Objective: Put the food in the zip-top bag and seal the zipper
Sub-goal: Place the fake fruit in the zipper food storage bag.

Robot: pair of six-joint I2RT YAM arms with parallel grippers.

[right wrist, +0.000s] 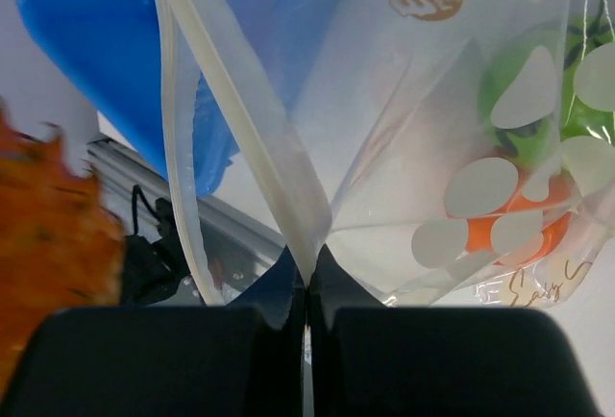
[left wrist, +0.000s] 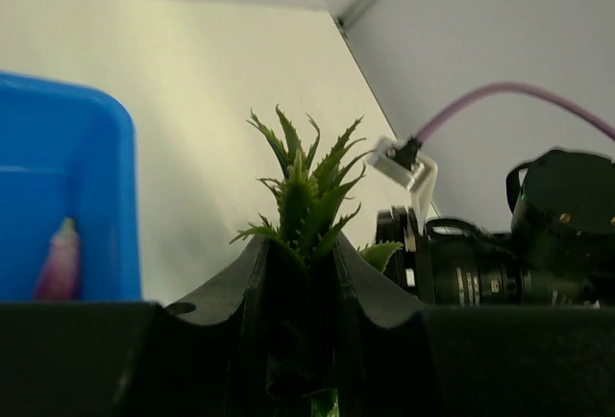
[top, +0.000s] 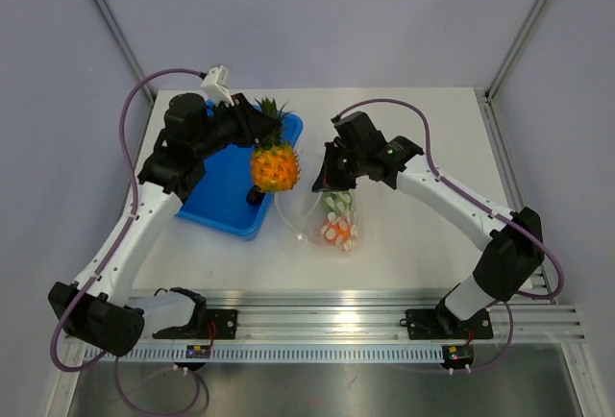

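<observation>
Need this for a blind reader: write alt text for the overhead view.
The left claw holds a toy pineapple by its leaves over the edge of the blue tray, beside a clear dotted bag. The right claw pinches the bag's rim, holding its mouth open; an orange ball lies inside.

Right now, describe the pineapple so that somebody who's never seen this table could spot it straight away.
Find the blue tray on the left. Over its right edge the left pincer holds the pineapple up by its leaves, beside the clear dotted bag. It alone is bumpy yellow-orange with a spiky green crown; the orange ball and green ball are smooth and already bagged.
</observation>
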